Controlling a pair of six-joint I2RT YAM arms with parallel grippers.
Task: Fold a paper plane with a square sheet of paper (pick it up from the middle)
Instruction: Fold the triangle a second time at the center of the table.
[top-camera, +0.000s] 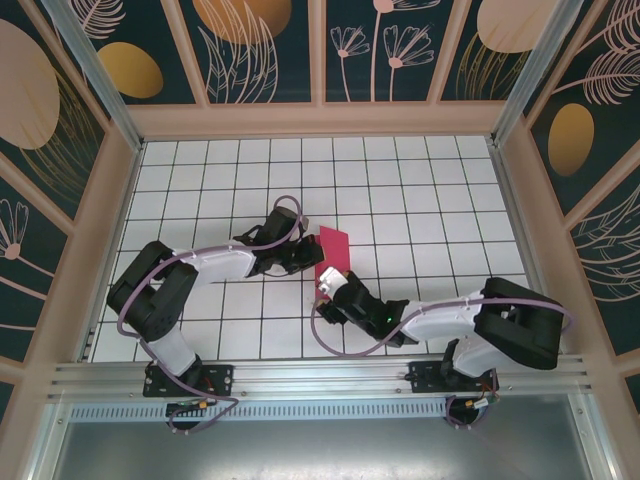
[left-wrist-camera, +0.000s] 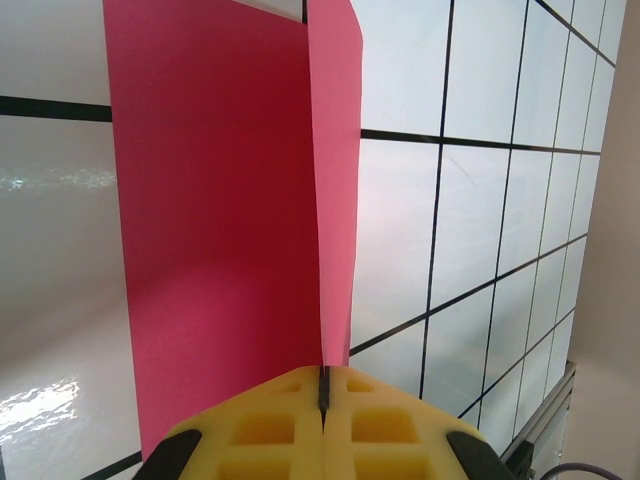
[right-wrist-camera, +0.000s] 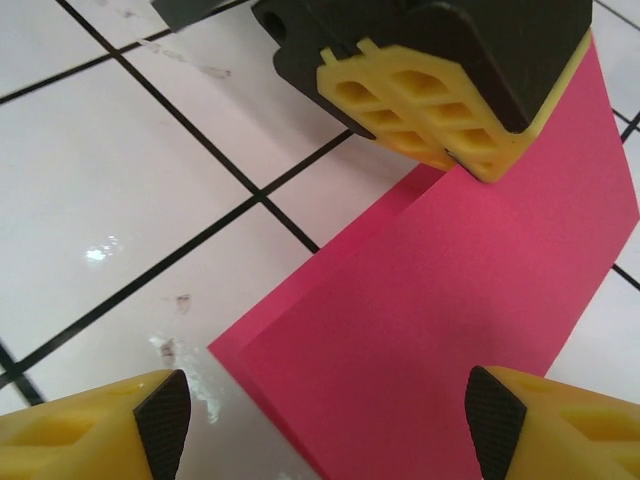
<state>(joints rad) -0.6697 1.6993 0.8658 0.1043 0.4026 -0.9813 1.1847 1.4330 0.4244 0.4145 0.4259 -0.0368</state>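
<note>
The left jaws are pressing together, pinching one edge of the square sheet of paper (top-camera: 333, 248), which is stretching away ahead of them, doubled over, on the tabletop (top-camera: 420, 190). The right jaws are standing spread, with the sheet lying below and between them, ungripped. Only a first half-fold is looking done; the nose folds and wings are, I judge, remaining.

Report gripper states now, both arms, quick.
Left gripper: closed, fingers pinching the folded red sheet of paper.
Right gripper: open, fingers apart, gripping nothing.
</note>
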